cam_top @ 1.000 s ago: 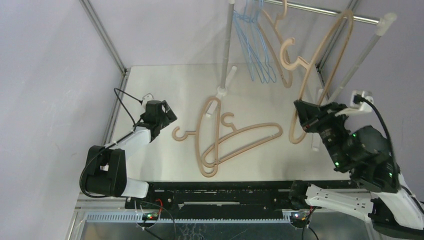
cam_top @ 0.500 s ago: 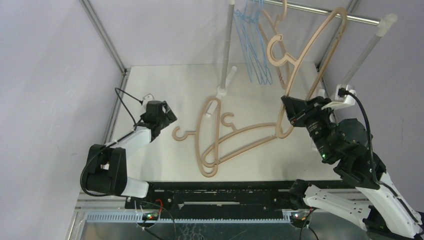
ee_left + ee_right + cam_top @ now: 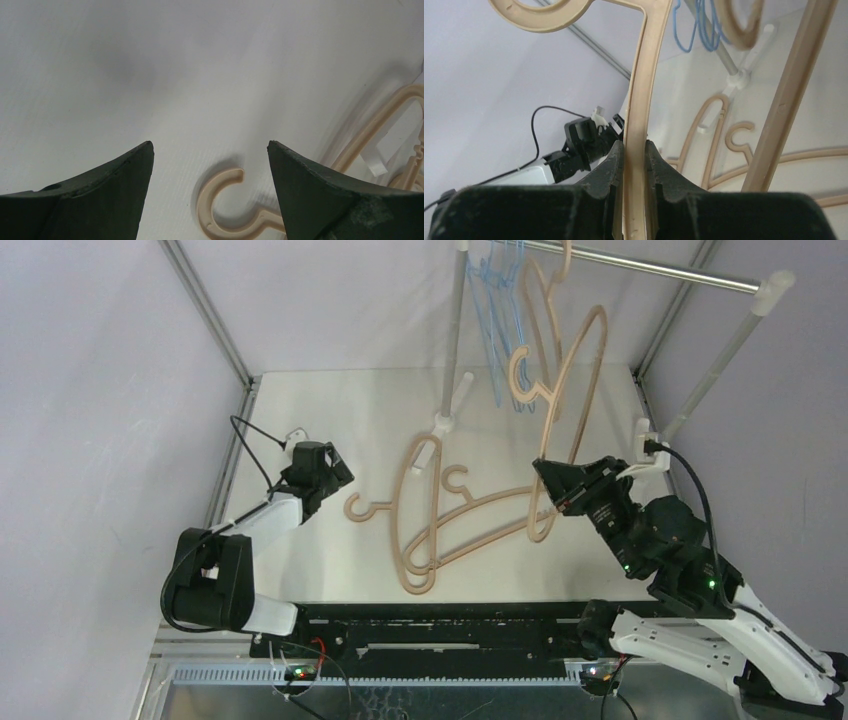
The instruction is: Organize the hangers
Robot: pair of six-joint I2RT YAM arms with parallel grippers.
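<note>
My right gripper (image 3: 552,492) is shut on the shoulder bar of a tan hanger (image 3: 600,325) and holds it upright above the table, its hook (image 3: 520,370) pointing left. In the right wrist view the fingers (image 3: 614,160) pinch that bar (image 3: 644,90). Two more tan hangers (image 3: 405,510) (image 3: 500,502) lie crossed on the table's middle. Light-blue wire hangers (image 3: 495,300) and another tan hanger (image 3: 535,290) hang on the rail. My left gripper (image 3: 335,472) is open and empty, just above and left of a lying hanger's hook (image 3: 220,200).
The silver rail (image 3: 660,270) runs across the back right on white posts (image 3: 455,340) (image 3: 720,350). The white table (image 3: 330,410) is boxed in by frame struts (image 3: 205,310) and grey walls. The left arm (image 3: 584,140) shows behind the held hanger.
My right arm has swung left and forward with the tan hanger, whose top has moved away from the rail's right end and lower. The left arm has not moved.
</note>
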